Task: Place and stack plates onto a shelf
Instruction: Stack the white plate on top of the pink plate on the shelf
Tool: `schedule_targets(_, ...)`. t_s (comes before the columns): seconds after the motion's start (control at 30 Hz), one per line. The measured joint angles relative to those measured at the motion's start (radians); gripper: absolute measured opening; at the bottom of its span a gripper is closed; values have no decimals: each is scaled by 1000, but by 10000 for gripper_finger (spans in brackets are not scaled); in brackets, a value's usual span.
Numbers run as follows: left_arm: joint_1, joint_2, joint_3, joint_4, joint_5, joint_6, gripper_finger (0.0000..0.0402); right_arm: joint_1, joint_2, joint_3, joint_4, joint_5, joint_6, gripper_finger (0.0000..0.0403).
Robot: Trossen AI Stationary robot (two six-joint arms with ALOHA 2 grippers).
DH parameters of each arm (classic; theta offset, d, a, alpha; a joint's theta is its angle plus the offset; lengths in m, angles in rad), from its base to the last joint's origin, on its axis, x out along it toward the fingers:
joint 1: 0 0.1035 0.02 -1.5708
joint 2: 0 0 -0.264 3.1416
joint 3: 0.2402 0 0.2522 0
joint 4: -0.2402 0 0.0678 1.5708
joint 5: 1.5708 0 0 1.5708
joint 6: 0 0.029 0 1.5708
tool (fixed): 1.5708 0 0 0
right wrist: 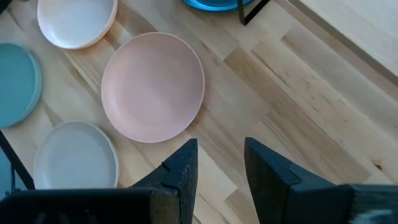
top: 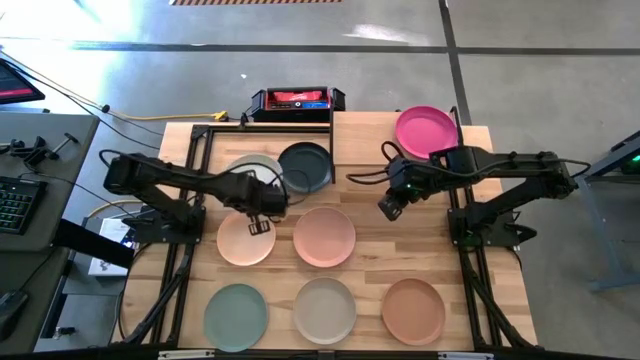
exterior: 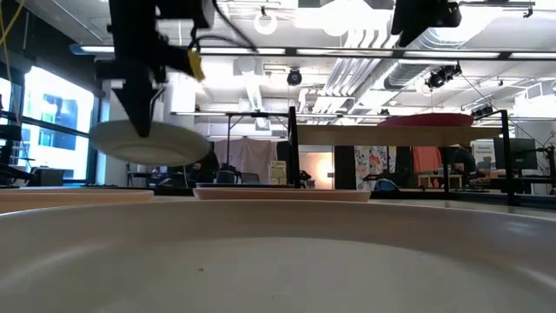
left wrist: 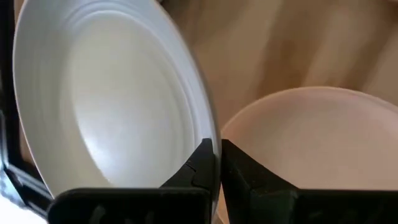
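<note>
My left gripper (top: 262,212) is shut on the white-grey plate (top: 248,168), which it holds in the air above the peach plate (top: 240,245); in the low view the held plate (exterior: 148,143) floats clear of the table. My right gripper (top: 390,208) hangs open over bare wood right of the pink plate (top: 324,237), with nothing between its fingers (right wrist: 221,162). A magenta plate (top: 427,130) lies on the shelf (exterior: 347,135) at the far right. The charcoal plate (top: 305,165) lies on the table beside the shelf. My left gripper pinches the white-grey plate's rim (left wrist: 208,134) between its two fingers, one on the plate's inner face and one on its underside. The fingers (left wrist: 202,165) come steeply from above. The plate is lifted clear and sits close to level in the low view.
Sage green (top: 236,316), beige-grey (top: 324,310) and tan brown (top: 413,310) plates lie in a row along the near edge. A black-and-red box (top: 297,100) stands at the far edge. A black frame (top: 200,135) stands at the far left corner.
</note>
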Motion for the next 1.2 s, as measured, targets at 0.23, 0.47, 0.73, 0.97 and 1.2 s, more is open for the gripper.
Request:
schedule_targets(0.23,-119,0,117,-6,-78,138,5,0,0,0,0,0,110,110)
schedule_targets(0.47,-219,0,216,-6,-104,358,5,0,0,0,2,0,244,110)
schedule_targets(0.73,-322,0,256,-5,-103,582,5,0,13,0,81,-1,343,110)
schedule_targets(0.97,-385,0,259,4,-102,622,5,27,104,0,209,-18,355,110)
schedule_targets(1.2,-438,5,259,13,-102,622,5,47,207,0,352,-57,353,110)
